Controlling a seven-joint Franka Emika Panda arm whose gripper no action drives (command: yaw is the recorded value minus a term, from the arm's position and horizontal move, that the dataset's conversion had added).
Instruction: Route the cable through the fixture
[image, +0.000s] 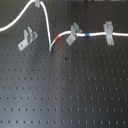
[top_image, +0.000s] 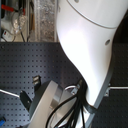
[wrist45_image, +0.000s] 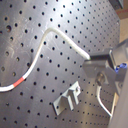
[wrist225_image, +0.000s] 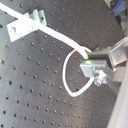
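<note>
The white cable (image: 49, 30) is seen in the first exterior view arching across the black perforated table (image: 65, 95), then dipping and passing through two grey clips (image: 73, 33) on the first exterior view's right. The fixture (image: 28, 39) stands apart at the first exterior view's left, its U-slot empty. In both wrist views the cable is pinched in the closed end effector (wrist45_image: 94, 61).
</note>
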